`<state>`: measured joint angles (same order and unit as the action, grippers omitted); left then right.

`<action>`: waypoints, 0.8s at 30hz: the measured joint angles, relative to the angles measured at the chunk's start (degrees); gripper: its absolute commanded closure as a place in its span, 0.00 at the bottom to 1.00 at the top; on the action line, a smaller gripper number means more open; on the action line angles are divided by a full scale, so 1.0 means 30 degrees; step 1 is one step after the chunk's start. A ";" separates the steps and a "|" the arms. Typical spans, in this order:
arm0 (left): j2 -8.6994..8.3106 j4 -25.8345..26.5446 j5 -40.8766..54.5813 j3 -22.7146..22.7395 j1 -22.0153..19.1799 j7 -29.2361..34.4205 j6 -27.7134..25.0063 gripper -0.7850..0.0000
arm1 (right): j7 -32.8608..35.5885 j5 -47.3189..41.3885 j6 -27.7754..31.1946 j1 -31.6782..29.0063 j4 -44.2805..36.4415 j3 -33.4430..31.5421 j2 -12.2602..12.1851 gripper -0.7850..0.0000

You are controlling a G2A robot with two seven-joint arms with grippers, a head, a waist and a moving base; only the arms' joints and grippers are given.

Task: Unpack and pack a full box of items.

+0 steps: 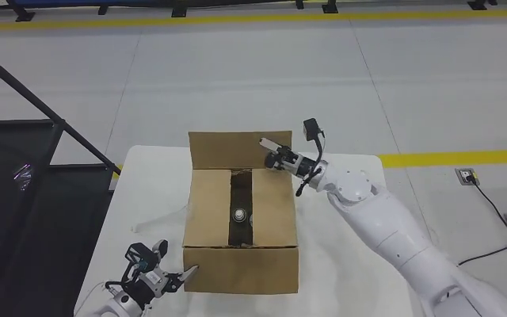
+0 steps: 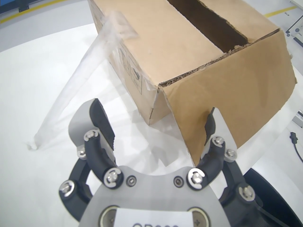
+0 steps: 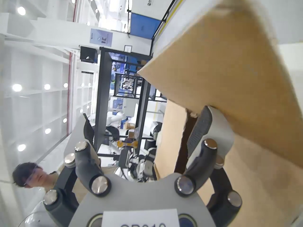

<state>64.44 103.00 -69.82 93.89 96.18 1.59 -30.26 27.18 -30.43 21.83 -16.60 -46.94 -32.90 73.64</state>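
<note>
One box (image 1: pixel 207 214); items inside; one tape strip (image 2: pixel 78 76)

Holds the left hand (image 1: pixel 178 261) low at the near left, fingers (image 2: pixel 101 121) spread wide, gripping nothing. Has the right arm (image 1: pixel 380 214) extended forward and inward, right hand (image 1: pixel 269 153) turned sideways, its fingers likewise parted.
</note>
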 measured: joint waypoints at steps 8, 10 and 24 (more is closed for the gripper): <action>0.0012 -0.0133 0.0318 0.0026 0.0308 -0.0483 0.0416 0.00 | -0.1646 0.1329 -0.0781 0.1507 0.3669 0.0943 0.1847 0.00; 0.0009 -0.0132 0.0345 0.0023 0.0338 -0.0518 0.0474 0.00 | -0.1547 0.1393 -0.0875 0.1744 0.4612 0.1035 0.2240 0.00; -0.0024 -0.0217 0.0335 -0.0043 0.0245 -0.0625 0.0635 0.00 | -0.0742 0.1357 0.0788 0.2258 0.8171 0.0651 0.3968 0.00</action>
<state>64.37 102.35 -68.81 93.76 96.91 -0.29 -28.36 24.96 -26.36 24.20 -9.82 -22.43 -30.95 85.54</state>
